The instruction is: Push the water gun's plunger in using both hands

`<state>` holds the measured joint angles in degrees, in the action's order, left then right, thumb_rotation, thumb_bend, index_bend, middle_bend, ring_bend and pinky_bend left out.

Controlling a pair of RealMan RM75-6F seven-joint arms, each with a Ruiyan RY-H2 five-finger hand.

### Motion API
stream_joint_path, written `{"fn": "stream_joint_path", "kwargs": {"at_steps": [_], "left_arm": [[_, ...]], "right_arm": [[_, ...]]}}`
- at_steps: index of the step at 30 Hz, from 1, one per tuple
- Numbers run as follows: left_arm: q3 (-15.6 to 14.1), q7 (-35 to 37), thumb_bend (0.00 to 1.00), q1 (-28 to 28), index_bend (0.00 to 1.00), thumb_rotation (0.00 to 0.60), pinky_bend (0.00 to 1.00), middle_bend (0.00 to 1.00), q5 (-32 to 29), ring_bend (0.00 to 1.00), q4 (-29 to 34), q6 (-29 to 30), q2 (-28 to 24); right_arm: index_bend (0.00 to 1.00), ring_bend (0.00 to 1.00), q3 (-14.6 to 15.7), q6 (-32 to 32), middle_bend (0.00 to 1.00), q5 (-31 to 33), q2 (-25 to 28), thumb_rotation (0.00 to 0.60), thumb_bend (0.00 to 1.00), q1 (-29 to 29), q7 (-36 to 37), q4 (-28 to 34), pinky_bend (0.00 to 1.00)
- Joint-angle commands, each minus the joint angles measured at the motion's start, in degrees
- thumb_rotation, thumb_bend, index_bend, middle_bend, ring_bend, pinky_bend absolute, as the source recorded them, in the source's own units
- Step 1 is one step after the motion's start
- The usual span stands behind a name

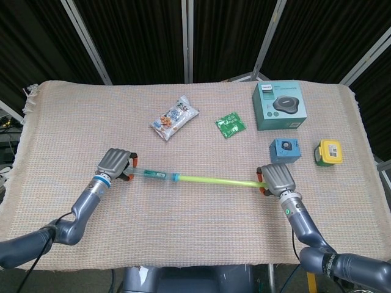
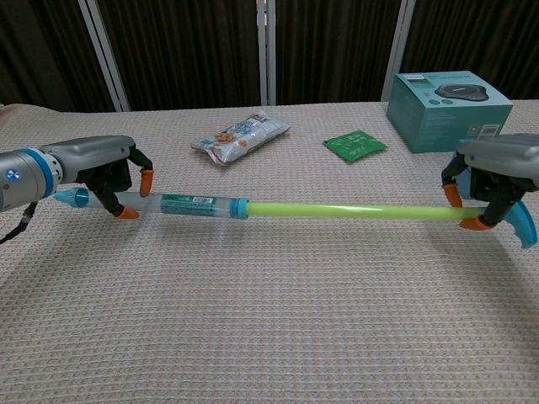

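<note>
The water gun stretches across the front of the table, with a clear barrel (image 1: 156, 175) (image 2: 189, 204) and a long yellow-green plunger rod (image 1: 214, 180) (image 2: 354, 210) drawn far out. My left hand (image 1: 115, 163) (image 2: 93, 172) grips the barrel just behind the blue nozzle (image 2: 72, 199). At the other end my right hand (image 1: 278, 178) (image 2: 497, 172) grips the rod beside its blue handle (image 2: 524, 225). In the chest view the gun hangs slightly above the cloth, with a shadow under it.
At the back lie a snack bag (image 1: 175, 118) and a green packet (image 1: 230, 124). A teal box (image 1: 278, 105), a small blue box (image 1: 285, 149) and a yellow object (image 1: 328, 152) stand at the right. The woven cloth (image 1: 195, 232) covers the table.
</note>
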<state>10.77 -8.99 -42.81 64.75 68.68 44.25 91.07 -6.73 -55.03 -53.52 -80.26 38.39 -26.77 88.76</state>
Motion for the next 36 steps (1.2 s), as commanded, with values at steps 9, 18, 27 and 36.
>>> {"fn": "stream_joint_path", "kwargs": {"at_steps": [9,18,27,36], "left_arm": [[0.9,-1.9,0.42,-0.6,0.83,0.6,1.0,0.96,-1.8,0.91,4.9,2.3,-0.2],[1.6,-4.6,0.42,-2.3,0.83,0.6,1.0,0.96,-4.6,0.91,6.5,2.8,2.5],[2.5,-5.6,0.42,-4.1,0.83,0.6,1.0,0.96,-5.8,0.91,7.2,3.7,6.1],[2.6,-4.9,0.42,-4.7,0.83,0.6,1.0,0.96,-6.0,0.91,6.5,4.7,8.9]], "right_arm": [[0.72,1.0,-1.1,-0.6,1.0,0.8,-1.3,0.6,0.48,1.3,-1.2,2.2,1.0],[0.72,1.0,-2.5,-0.7,1.0,2.6,-3.7,0.6,0.48,3.5,-2.9,2.6,1.0],[0.72,1.0,-3.6,-0.1,1.0,4.5,-7.3,0.6,0.48,6.5,-5.3,1.6,1.0],[0.72,1.0,-4.2,-0.3,1.0,6.5,-10.8,0.6,0.48,8.7,-7.1,-0.1,1.0]]}}
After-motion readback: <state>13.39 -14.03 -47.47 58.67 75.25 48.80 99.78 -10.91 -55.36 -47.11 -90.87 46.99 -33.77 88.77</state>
